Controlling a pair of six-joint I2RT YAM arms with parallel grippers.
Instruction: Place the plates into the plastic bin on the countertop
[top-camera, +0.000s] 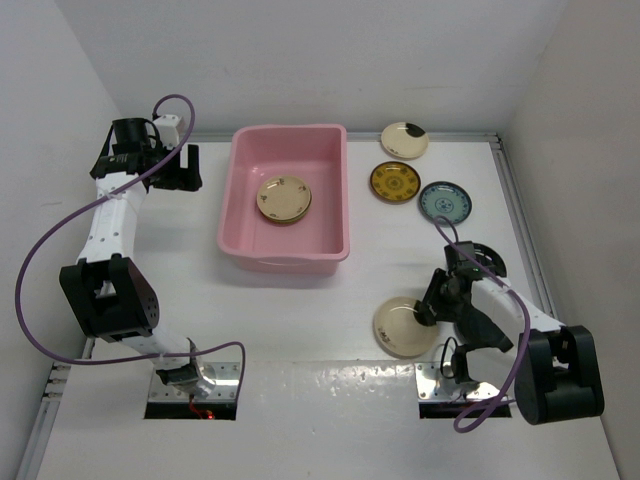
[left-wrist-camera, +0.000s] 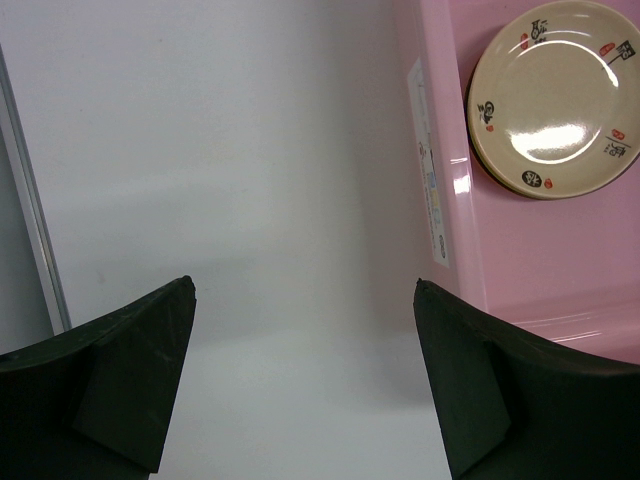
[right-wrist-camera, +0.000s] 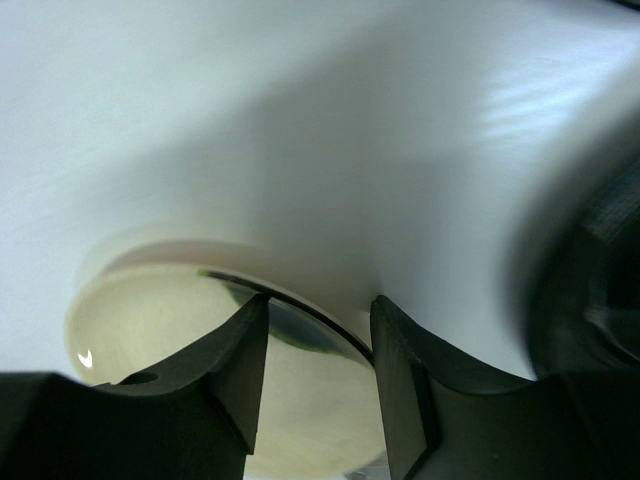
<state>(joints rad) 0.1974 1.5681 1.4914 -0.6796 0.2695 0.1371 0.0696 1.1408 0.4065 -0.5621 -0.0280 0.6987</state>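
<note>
The pink plastic bin (top-camera: 240, 225) stands at the middle back of the white countertop (top-camera: 300, 420) and holds cream plates (top-camera: 284, 198) with small markings. My left gripper (top-camera: 180, 168) is open and empty just left of the bin; in the left wrist view it (left-wrist-camera: 304, 285) hangs over bare countertop with the bin wall (left-wrist-camera: 450, 150) and the cream plates (left-wrist-camera: 555, 95) to the right. My right gripper (top-camera: 428, 310) is closing, and its jaws straddle the right rim of a cream plate with a black patch (top-camera: 400, 328). In the right wrist view the gripper (right-wrist-camera: 320, 300) has that plate's (right-wrist-camera: 160, 310) rim between its jaws.
Right of the bin lie a cream plate with a black patch (top-camera: 404, 140), an amber plate (top-camera: 395, 181) and a blue-teal plate (top-camera: 445, 202). A black plate (top-camera: 486, 256) lies partly under the right arm. White walls enclose the countertop.
</note>
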